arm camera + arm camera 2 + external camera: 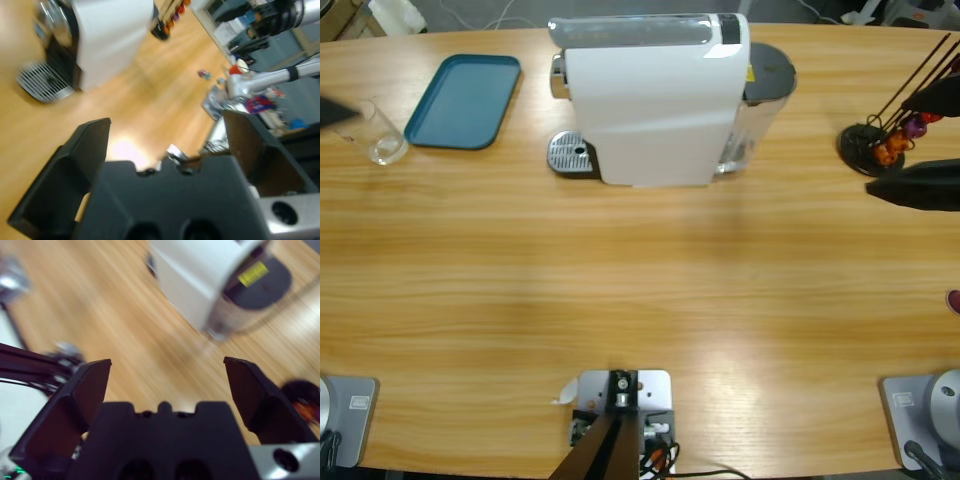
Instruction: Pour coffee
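The white coffee machine [655, 100] stands at the table's far middle, its metal drip tray [570, 155] on the left and grey-lidded water tank [765, 90] on the right. A clear glass [380, 135] stands empty at the far left. My left gripper [165, 122] is open and holds nothing; it shows as a dark shape [335, 110] at the left edge, just beside the glass, and looks toward the drip tray [42, 82]. My right gripper [165, 362] is open and empty too, at the right edge [900, 187], facing the machine [200, 275].
A teal tray [463, 100] lies between the glass and the machine. A black capsule holder [875, 145] with coloured capsules stands at the far right, just behind my right gripper. One purple capsule [954, 300] lies at the right edge. Bare wood spreads across the near half of the table.
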